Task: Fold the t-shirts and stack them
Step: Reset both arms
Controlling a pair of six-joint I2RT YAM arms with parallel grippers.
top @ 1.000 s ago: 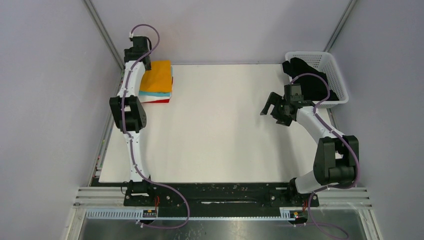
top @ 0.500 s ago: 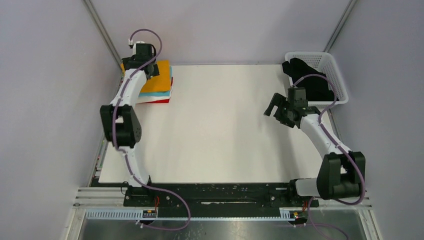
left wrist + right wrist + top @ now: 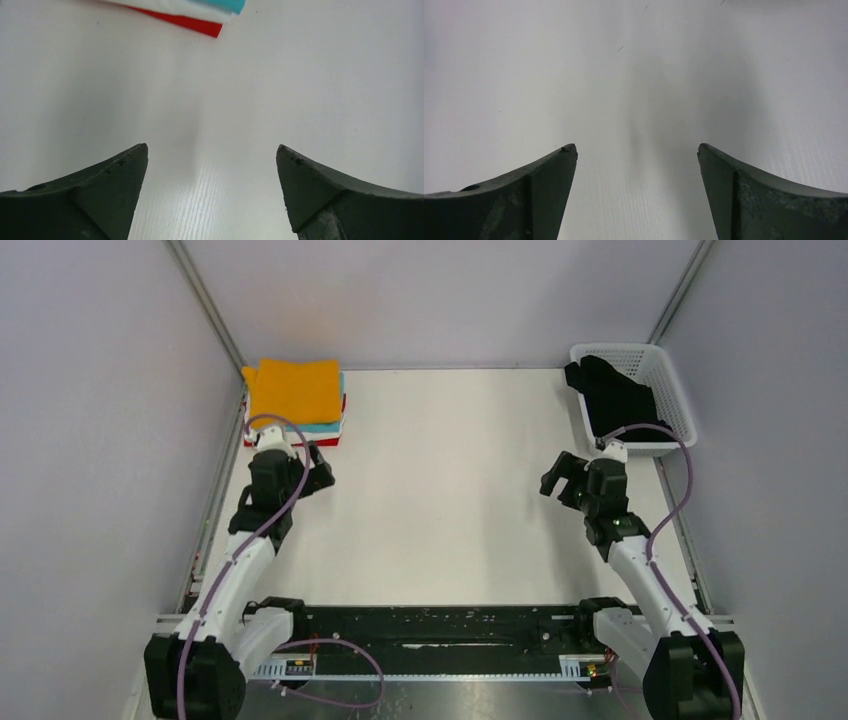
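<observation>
A stack of folded t-shirts stands at the table's far left corner, the mustard-orange t-shirt on top of turquoise, white and red ones. The stack's red and turquoise edges show at the top of the left wrist view. My left gripper is open and empty over bare table just in front of the stack; it also shows in the left wrist view. My right gripper is open and empty over bare table at the right; it also shows in the right wrist view.
A white lattice basket stands at the far right corner with a black cloth in it, partly hanging over its left rim. Grey walls close the table on three sides.
My left arm has drawn back from the stack toward the near side, uncovering the orange shirt. My right arm has barely moved and is still near the basket.
</observation>
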